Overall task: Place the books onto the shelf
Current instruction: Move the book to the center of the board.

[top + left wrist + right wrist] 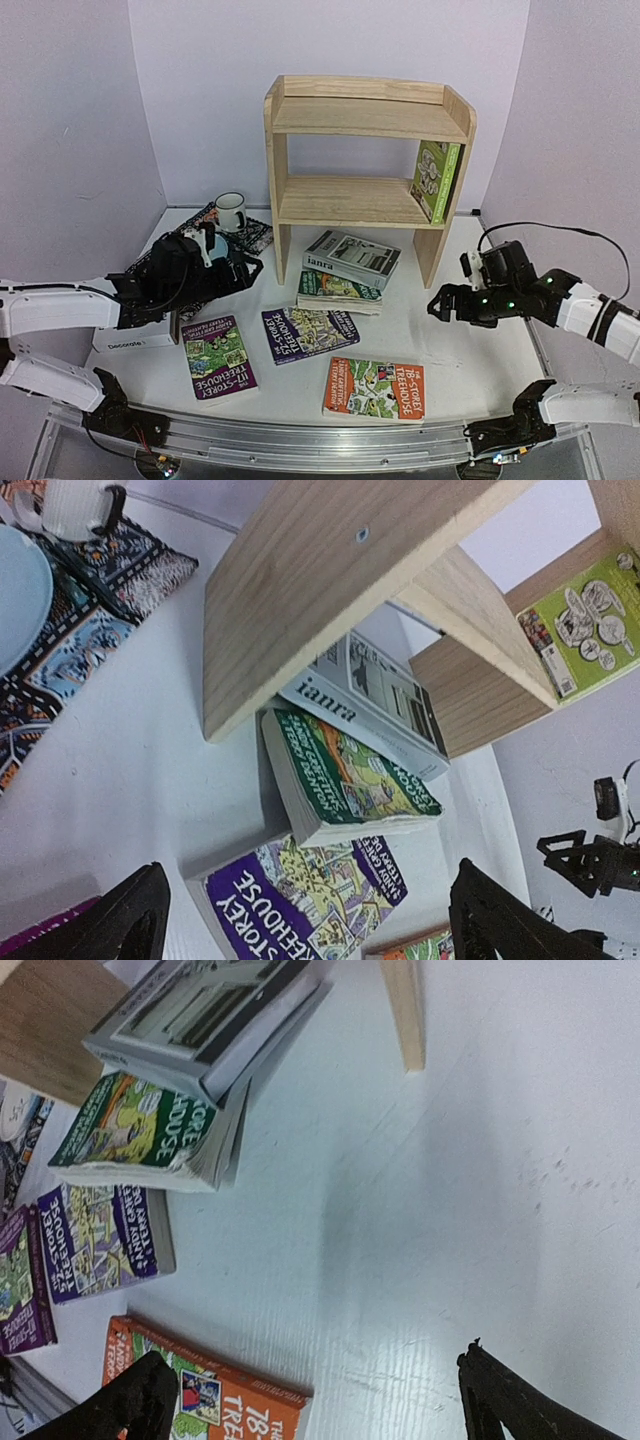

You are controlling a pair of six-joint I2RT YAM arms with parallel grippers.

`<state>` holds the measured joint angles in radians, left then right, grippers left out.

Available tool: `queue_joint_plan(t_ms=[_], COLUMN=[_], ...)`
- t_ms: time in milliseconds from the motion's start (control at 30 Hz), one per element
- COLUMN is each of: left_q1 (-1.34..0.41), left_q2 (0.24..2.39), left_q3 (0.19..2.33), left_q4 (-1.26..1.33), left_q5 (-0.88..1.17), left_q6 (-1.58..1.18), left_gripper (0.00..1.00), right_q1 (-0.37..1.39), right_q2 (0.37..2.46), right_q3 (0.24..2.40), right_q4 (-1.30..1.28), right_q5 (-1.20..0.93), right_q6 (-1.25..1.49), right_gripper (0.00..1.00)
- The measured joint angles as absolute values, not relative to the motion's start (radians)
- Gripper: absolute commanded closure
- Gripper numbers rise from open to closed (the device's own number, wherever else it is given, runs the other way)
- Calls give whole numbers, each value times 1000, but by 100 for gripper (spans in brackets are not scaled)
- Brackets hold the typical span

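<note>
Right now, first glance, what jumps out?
The pine shelf stands mid-table at the back, one light green book standing on its lower tier, right end. Three Treehouse paperbacks lie flat in front, and the ianra book sits on a green paperback at the shelf's foot. The left gripper and right gripper hang open, empty.

The arms (50, 308) are white links with black joints.

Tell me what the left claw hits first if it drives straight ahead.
Probably the dark purple book lying flat right ahead of the left claw; depth is unclear, the green book lies beyond.
</note>
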<state>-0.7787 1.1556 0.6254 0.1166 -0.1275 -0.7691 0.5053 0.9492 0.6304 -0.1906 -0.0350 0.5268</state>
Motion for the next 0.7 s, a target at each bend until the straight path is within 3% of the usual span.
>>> queue_joint_plan(t_ms=[267, 500, 700], left_q1=[-1027, -1050, -1077], left_q2=[1370, 1411, 1414], left_q3=[663, 704, 718], left_q4=[130, 132, 133], left_q5=[-103, -47, 29], left_q6=[-766, -708, -678], left_gripper=[1, 3, 8], right_q1=[608, 817, 904], right_q2=[1040, 1043, 1019], right_q3=[545, 530, 497], right_q4=[-192, -256, -328], right_q5=[-164, -130, -110], right_q6=[608, 731, 840], right_gripper=[2, 11, 12])
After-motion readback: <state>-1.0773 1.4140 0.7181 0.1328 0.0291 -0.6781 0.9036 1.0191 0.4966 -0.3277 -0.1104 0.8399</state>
